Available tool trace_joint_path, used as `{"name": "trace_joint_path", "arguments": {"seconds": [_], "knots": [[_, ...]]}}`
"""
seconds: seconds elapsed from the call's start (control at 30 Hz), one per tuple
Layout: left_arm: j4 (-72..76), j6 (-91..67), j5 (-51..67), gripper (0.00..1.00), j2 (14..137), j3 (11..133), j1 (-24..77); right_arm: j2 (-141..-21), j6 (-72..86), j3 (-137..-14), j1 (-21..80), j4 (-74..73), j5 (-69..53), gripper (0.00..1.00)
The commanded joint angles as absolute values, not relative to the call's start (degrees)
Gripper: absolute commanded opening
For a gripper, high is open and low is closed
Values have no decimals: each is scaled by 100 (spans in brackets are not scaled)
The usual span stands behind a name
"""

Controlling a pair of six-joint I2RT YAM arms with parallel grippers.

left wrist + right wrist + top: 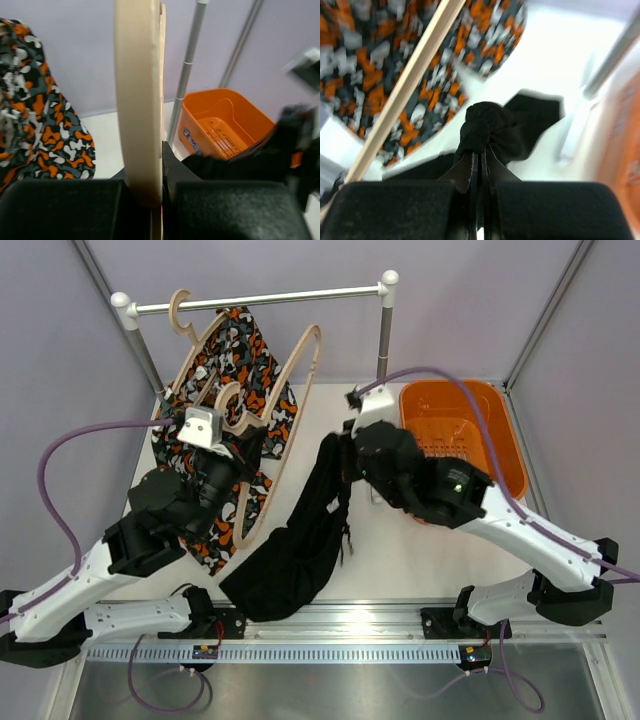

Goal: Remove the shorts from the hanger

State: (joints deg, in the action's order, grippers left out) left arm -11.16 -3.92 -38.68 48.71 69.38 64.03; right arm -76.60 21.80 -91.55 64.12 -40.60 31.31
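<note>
The right jaws are shut tight on a bunched fold of the black shorts [485,125], which stick up just past the jaw tips. From there the black cloth trails down in a long limp band above the worktop [400,560], well below the rail [260,297] and off towards its right-hand half. The left jaws are clamped on a wooden hanger [137,100], its pale bar standing straight up between them; this hanger is off the rail and tilted. Its lower end comes down just beside the black shorts, and whether the two touch cannot be told.

The patterned shorts [245,360] hang below the left end of the rail from a second wooden hanger [183,328] hooked over it. They spread wide behind the left arm and hang clear of the worktop. An orange basket [500,440] sits beside the rail's right post, behind the right arm.

The black shorts are plain, soft and crumpled. The patterned pair is blotched in orange, black, grey and white.
</note>
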Motion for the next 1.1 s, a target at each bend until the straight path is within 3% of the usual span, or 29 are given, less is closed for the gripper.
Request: {"name": "trace_joint_path", "arguments": {"seconds": [0.0,0.17,0.3,0.5,0.63,0.77,0.9,1.07], "knots": [[-1386,-369,-4517,0,4597,7304,6425,-7488,1051,-10737,6329,-3990,5041,0],[-1889,-404,-4684,0,4105,7023,6416,-7305,-857,-11908,5626,-2510,6132,0],[-2118,-404,-4772,0,3797,6751,6416,-7102,-3381,-11830,5274,975,6171,0],[-2136,-483,-4703,0,3858,6434,6416,-7576,-3911,-12208,4492,1617,5696,0],[-2135,-466,-4614,0,3990,6398,6416,-7918,-3220,-12348,3763,926,5564,0],[-2294,-431,-4544,0,4034,6469,6416,-8252,-1200,-12788,2946,-1218,4766,0],[-2312,-387,-4526,0,3938,6407,6416,-8691,-608,-13015,2471,-1976,4281,0],[-2356,-396,-4526,0,3955,6311,6416,-9597,648,-14395,1900,-3602,3403,0]]}}
